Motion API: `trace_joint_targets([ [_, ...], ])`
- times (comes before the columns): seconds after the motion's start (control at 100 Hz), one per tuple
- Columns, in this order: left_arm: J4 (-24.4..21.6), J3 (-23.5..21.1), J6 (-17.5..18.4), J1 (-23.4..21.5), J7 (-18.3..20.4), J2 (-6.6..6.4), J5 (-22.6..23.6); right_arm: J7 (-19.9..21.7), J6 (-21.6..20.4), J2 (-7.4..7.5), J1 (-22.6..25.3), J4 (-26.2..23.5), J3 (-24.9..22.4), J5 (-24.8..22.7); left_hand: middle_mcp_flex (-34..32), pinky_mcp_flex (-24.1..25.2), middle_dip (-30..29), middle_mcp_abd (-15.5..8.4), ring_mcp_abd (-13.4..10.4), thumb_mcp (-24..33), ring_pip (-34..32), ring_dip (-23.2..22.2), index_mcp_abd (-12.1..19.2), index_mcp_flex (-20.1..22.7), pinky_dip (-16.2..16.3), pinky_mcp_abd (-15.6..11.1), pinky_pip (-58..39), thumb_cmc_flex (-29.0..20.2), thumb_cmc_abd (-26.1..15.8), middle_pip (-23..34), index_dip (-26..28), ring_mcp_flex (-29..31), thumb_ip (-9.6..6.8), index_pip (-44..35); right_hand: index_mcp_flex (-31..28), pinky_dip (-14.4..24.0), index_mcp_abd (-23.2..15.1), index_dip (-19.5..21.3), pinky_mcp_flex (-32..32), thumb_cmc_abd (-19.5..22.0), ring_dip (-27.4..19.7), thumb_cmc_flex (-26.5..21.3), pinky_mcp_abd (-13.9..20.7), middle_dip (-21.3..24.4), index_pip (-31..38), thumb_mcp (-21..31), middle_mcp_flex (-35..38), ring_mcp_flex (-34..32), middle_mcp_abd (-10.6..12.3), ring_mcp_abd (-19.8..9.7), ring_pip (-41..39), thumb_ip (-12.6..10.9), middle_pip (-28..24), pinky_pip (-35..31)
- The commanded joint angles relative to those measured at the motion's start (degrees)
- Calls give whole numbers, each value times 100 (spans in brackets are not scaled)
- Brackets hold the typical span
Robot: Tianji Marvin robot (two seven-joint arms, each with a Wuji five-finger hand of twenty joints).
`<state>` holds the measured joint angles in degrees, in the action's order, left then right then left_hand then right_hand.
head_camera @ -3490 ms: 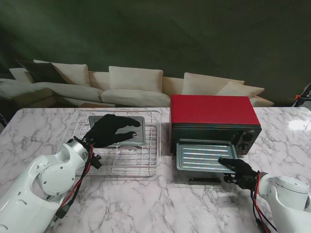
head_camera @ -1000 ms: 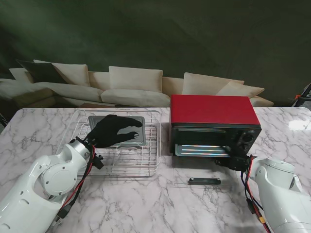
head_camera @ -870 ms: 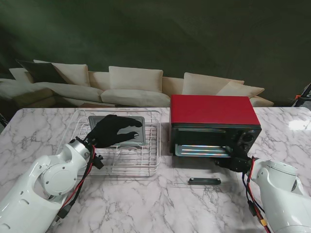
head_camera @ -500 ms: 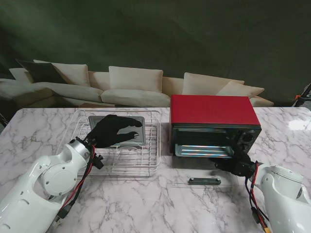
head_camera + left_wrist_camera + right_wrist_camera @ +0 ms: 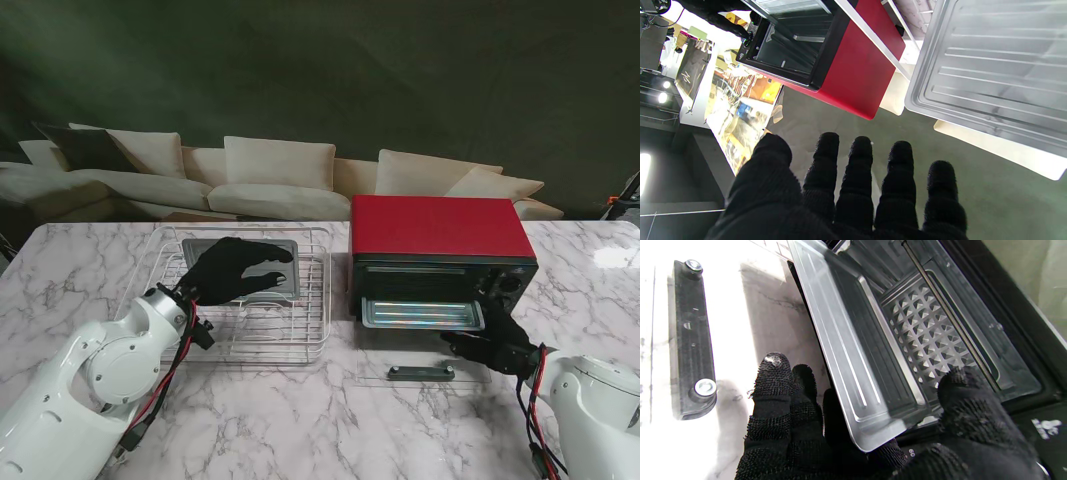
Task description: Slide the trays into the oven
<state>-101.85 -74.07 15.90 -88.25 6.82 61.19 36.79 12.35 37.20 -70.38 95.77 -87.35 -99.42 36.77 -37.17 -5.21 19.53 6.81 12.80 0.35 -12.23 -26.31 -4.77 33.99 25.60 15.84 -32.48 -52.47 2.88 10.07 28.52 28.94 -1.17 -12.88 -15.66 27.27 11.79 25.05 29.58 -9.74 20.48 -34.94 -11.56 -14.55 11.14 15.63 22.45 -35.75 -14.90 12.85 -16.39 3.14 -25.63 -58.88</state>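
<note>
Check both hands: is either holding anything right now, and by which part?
Right hand is open at the near corner of the tray sticking out of the oven, holding nothing. Left hand hovers open over the second tray, holding nothing.

The surface (image 5: 300,420) is white marble with grey veins, spanning the full width of the stand's view. A wire rack (image 5: 300,340) rests on its left half. Just to the right of the rack stands the red oven (image 5: 440,228), with its open front facing me. On the bare marble before the oven lies its clear glass door (image 5: 375,372), folded flat, carrying a dark bar handle (image 5: 421,373) with two metal screws (image 5: 705,387). A bright glare patch marks the surface's far right corner.
</note>
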Motion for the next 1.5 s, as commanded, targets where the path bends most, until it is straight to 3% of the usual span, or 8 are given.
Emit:
trace_joint_targets([
  [0.0, 38, 29, -26, -1, 64, 17, -14, -67, 72, 0, 261, 188, -9, -85, -140, 88, 47, -81, 22, -139, -107, -67, -76, 66, 126, 140, -38, -56, -257, 45, 30, 132, 40, 19, -134, -105, 47, -102, -1386, 134, -47, 107, -1251, 56, -74, -191, -59, -12, 10, 76, 89, -146, 119, 129],
  [0.75, 92, 86, -6, 65, 28, 25, -26, 31, -83, 89, 1002, -565, -476, -279, -135, 82, 47, -73, 16, -138, -108, -68, -75, 63, 126, 131, -48, -68, -250, 44, 43, 132, 38, 14, -330, -177, 93, -69, -1410, 174, -5, 29, -1143, 57, -182, -236, 26, -9, -25, 107, -1, -160, 155, 65],
  [1.25, 74, 76, -33, 45, 24, 26, -27, 528, -838, 240, 1932, -1598, -1037, -294, -137, 85, 46, -75, 14, -141, -109, -68, -69, 61, 124, 134, -49, -61, -252, 44, 54, 133, 39, 14, -445, -136, 3, 4, -1625, 254, 0, -5, -1012, 34, -170, -308, 132, 84, 59, 69, 51, -167, 112, 91],
  [1.38, 68, 63, -32, 33, 15, 28, -25, 674, -1025, 316, 2223, -2088, -1167, -520, -138, 87, 47, -79, 19, -136, -111, -69, -69, 77, 123, 132, -48, -74, -241, 45, 56, 138, 37, 7, -814, -70, -435, 143, -2026, 302, -8, -26, -994, -10, 210, -396, 311, 302, 283, -99, 227, -170, 87, 349],
  [1.49, 68, 49, -32, 18, -16, 34, -22, 668, -1489, 431, 2515, -2573, -1119, -1460, -144, 96, 48, -72, 18, -140, -109, -69, -77, 81, 122, 138, -44, -61, -255, 47, 59, 132, 40, 4, -1135, 48, -935, 150, -2294, 288, -38, -59, -906, -57, 615, -473, 390, 472, 444, -235, 425, -182, 150, 732],
])
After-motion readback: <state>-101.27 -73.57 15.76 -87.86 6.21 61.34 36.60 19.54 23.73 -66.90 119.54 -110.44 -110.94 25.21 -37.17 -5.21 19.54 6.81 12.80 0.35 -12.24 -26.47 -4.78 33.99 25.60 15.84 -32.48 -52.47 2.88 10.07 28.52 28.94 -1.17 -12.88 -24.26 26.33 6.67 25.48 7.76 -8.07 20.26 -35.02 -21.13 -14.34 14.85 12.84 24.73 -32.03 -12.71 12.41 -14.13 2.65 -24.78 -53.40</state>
